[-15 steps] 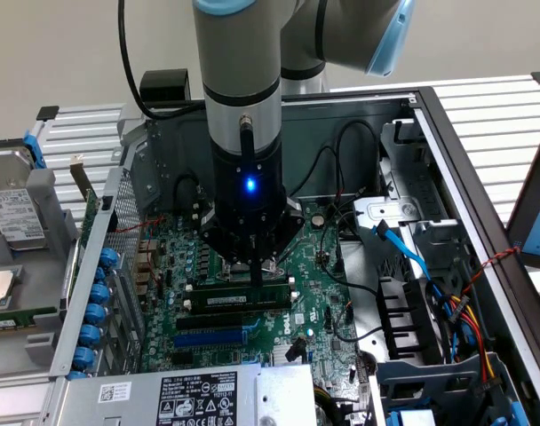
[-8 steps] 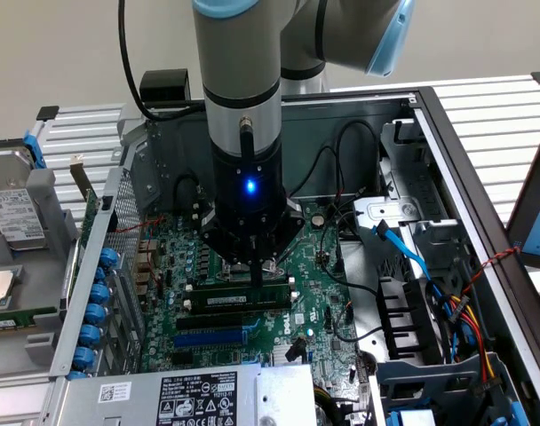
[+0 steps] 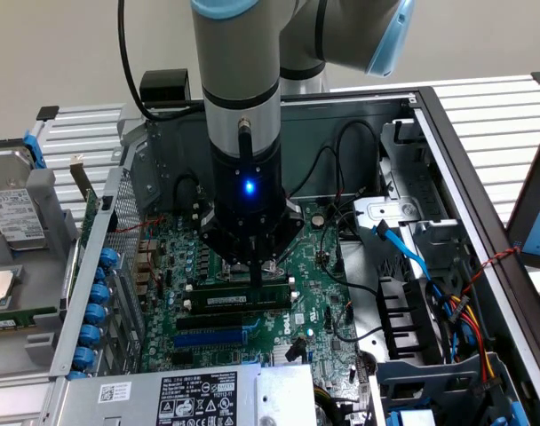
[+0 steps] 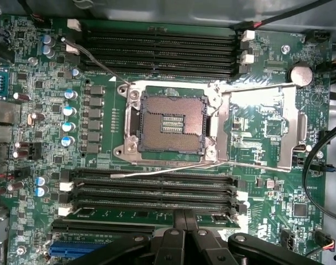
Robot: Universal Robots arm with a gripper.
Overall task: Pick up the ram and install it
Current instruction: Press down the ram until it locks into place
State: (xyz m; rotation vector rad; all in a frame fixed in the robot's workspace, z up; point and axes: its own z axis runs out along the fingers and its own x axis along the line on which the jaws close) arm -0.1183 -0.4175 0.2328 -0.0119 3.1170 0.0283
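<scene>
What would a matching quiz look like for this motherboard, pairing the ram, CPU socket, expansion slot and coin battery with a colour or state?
Things:
1. ram
2. CPU socket
3. expansion slot
4. coin battery

Descriptions:
a. blue
b. round, silver
c. green, at the gripper
d. open, empty

Pairs: 1-c, 2-d, 3-a, 4-b

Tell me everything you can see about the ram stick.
The ram, a long, narrow dark-green circuit-board stick, stands on edge in the memory slot nearest the blue plastic expansion slot, parallel to three bare black slots. Small metallic dots line its visible edge. The black end effector, fingers shut together, sits over its middle; whether they touch it is unclear.
</scene>
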